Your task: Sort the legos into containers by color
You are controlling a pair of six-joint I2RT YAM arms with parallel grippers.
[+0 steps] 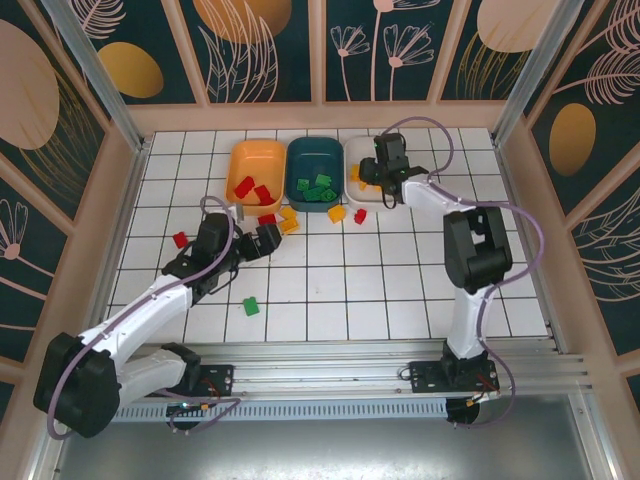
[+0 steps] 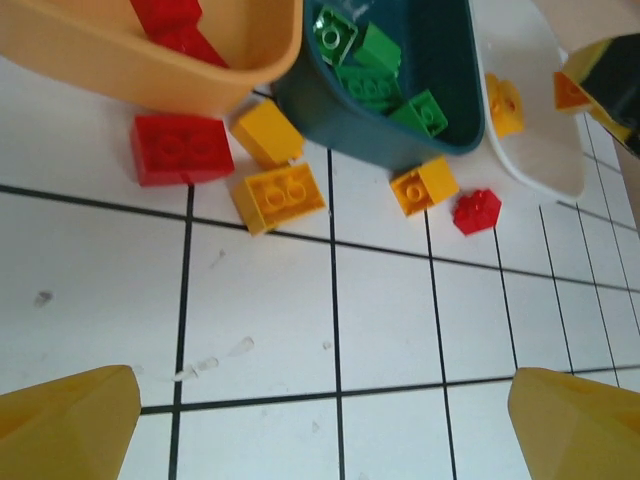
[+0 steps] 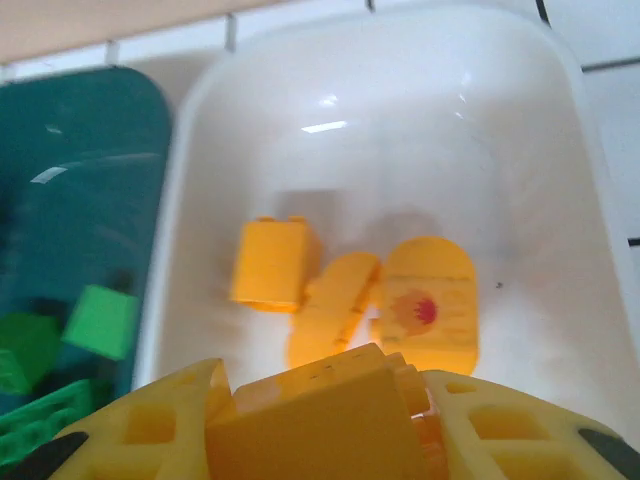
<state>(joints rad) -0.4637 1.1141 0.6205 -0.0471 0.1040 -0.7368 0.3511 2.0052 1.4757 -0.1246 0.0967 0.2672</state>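
Gripping with right gripper (image 3: pixel 330 428) a yellow-orange brick (image 3: pixel 310 405), cut off below, over white tray (image 3: pixel 560 130); holding left gripper (image 2: pixel 320 400) wide open.

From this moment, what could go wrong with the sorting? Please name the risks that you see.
1. The right gripper holds a yellow brick over the white tray. Dropped here, it may bounce off the yellow pieces lying below and jump out.
2. The open left gripper faces a red brick and two yellow bricks crowded beside the orange tray. Closing on one may push or catch its neighbour.
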